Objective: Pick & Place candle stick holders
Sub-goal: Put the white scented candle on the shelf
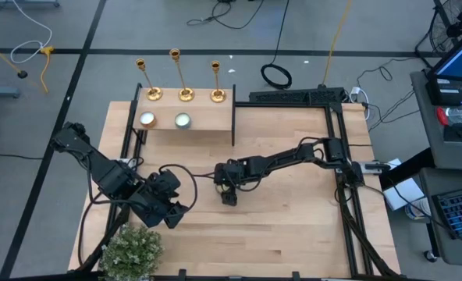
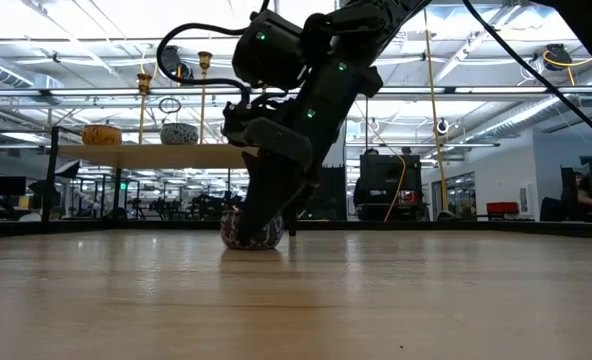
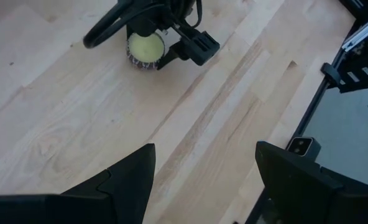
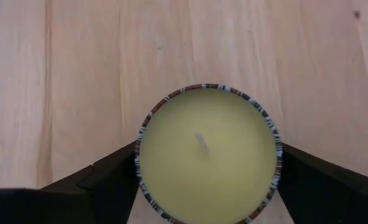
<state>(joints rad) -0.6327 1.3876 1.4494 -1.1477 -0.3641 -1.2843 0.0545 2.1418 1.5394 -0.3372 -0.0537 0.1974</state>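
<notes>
high view: three candle stick holders upright along the shelf's far edge, untouched; right gripper down mid-table. low view: it straddles a patterned candle, likely for a grasp. left wrist: left gripper spread wide, empty, waiting. right wrist: fingers flank the candle; actual contact cannot be told

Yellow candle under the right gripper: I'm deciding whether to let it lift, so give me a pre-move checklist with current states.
1. Yellow candle sits between the right gripper fingers: ok.
2. Fingers firmly closed on it: cannot tell.
3. Candle upright on the table: ok.
4. Left gripper open and apart from it: ok.
5. Three candle stick holders upright on the shelf: ok.
</notes>
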